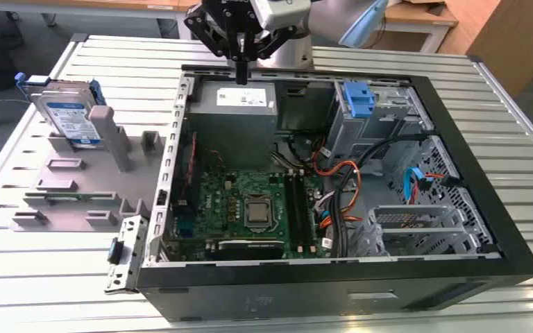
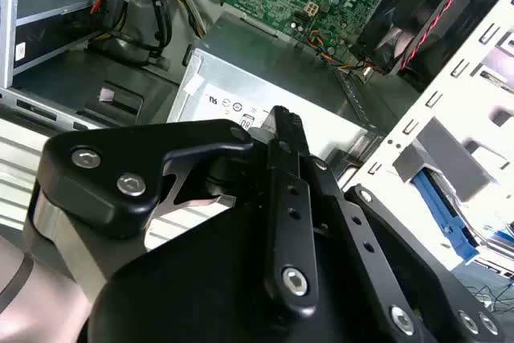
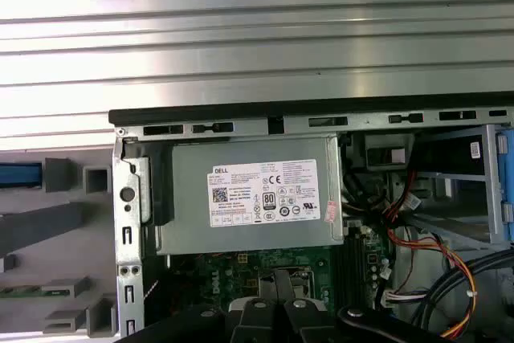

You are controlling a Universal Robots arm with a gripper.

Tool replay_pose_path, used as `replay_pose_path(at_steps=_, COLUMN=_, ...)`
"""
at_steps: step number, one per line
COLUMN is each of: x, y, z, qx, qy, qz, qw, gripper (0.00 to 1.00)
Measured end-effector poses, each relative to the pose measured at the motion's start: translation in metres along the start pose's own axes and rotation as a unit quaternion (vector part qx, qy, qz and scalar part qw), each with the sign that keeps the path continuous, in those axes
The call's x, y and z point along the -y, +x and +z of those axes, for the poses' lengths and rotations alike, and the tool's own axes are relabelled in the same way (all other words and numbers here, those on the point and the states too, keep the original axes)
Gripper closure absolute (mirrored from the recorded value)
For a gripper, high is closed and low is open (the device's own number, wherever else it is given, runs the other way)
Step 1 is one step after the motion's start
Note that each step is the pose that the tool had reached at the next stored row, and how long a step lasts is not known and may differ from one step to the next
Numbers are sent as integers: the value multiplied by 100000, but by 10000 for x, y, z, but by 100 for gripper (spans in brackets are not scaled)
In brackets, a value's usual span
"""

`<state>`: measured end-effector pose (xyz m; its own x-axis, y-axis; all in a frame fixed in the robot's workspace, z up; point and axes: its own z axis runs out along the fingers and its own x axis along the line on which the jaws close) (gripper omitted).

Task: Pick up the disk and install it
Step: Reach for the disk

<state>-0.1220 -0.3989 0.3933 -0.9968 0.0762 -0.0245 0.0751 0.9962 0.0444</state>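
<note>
I see one disk (image 1: 67, 114). It stands on edge in a grey rack (image 1: 91, 180), outside the computer case (image 1: 341, 281) and well apart from the jaws, off towards the exterior view's left. A blue carrier frames it and its white-and-blue label faces the camera.

The gripper (image 1: 241, 78) hangs over the far wall of the case. Its jaws are pressed together with nothing between them. Directly beneath the jaws is the single grey power supply (image 1: 234, 104), with a gap of air between the two. Beyond that, further into the case from the jaws, the one green motherboard (image 1: 239, 201) lies flat. One blue bracket (image 1: 357, 97) sits in the drive cage, to the side of the jaws opposite the disk, with orange cables (image 1: 341, 180) looping below it.

Everything rests on a slatted metal table (image 1: 44, 291). Behind it I make out wooden furniture (image 1: 498, 35) and a grey floor.

The exterior view gives me the disk, the rack and the room. The first wrist view looks straight down on the power supply's white label (image 3: 263, 192) and the table slats past the case rim. The second wrist view puts the gripper's black linkages up close, and past them a black fan (image 2: 418, 14) with a red-and-black wire.
</note>
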Motion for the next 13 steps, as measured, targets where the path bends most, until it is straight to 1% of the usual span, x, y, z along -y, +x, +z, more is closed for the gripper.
replay_pose_path(at_steps=9, x=0, y=1, z=0, qx=1, qy=0, qz=-1, qw=100000, gripper=89)
replay_pose_path(at_steps=13, x=2, y=27, z=0, qx=3, qy=-4, qz=0, qw=100000, gripper=89)
